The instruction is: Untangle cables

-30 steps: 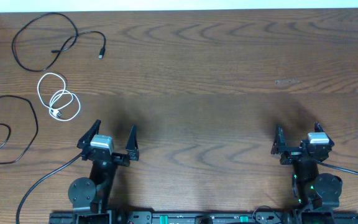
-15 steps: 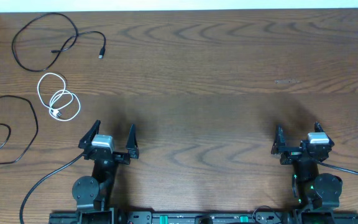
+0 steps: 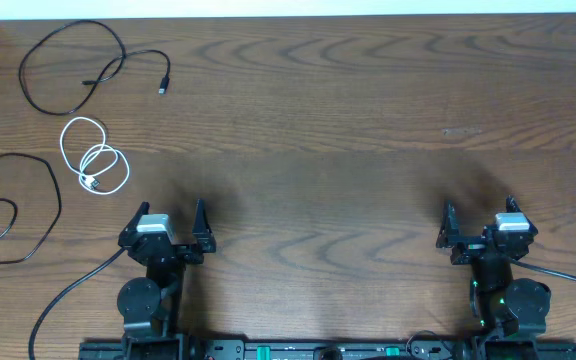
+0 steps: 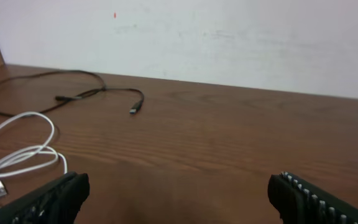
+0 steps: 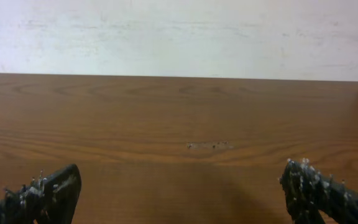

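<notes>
My L pincer [image 3: 172,207] is open wide w/ nothing in it, raised well above the table [image 3: 348,120] near its front edge; R pincer [image 3: 479,208] is open & empty too. The 3 cables lie well away at far left as separate loops. 1 black cable [image 3: 165,80] is toward the back corner, the white cable [image 3: 103,150] is coiled just in front of it, and the 2nd black cable [image 3: 59,205] is at the left edge.

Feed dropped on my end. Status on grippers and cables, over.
Left gripper open, empty. Right gripper open, empty. Upper black cable, white cable, lower black cable lie apart, far left. Nothing in the way.
</notes>
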Controlling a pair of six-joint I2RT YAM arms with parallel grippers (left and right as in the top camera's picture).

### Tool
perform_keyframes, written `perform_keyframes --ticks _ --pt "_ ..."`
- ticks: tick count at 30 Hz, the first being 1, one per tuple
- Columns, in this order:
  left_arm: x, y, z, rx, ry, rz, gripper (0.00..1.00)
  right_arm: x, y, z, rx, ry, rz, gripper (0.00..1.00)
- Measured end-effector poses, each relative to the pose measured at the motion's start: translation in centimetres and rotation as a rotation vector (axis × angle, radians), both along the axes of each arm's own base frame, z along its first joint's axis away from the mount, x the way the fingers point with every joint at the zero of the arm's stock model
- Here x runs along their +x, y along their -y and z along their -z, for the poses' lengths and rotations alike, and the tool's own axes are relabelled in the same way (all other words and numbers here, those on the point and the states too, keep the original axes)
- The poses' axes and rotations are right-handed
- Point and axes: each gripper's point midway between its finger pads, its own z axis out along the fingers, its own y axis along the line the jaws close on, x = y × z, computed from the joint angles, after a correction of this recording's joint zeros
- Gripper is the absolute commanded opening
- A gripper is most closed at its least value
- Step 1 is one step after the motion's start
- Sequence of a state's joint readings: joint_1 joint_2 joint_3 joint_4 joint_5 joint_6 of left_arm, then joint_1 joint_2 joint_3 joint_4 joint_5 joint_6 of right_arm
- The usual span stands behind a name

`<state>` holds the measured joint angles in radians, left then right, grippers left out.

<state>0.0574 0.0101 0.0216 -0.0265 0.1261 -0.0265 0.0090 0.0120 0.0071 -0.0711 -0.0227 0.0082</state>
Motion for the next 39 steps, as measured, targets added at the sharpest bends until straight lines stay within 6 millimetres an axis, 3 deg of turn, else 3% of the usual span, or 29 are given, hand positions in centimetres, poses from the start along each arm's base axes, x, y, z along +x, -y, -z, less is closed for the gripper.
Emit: perform_keyframes --ticks 10,39 --pt "0.00 0.55 0.01 0.103 0.002 0.033 0.98 0.00 0.00 0.00 0.000 0.000 0.000 0.99" --pt "0.00 0.09 0.08 0.076 -0.002 0.004 0.98 0.00 0.00 -0.01 0.003 0.000 0.000 0.99"
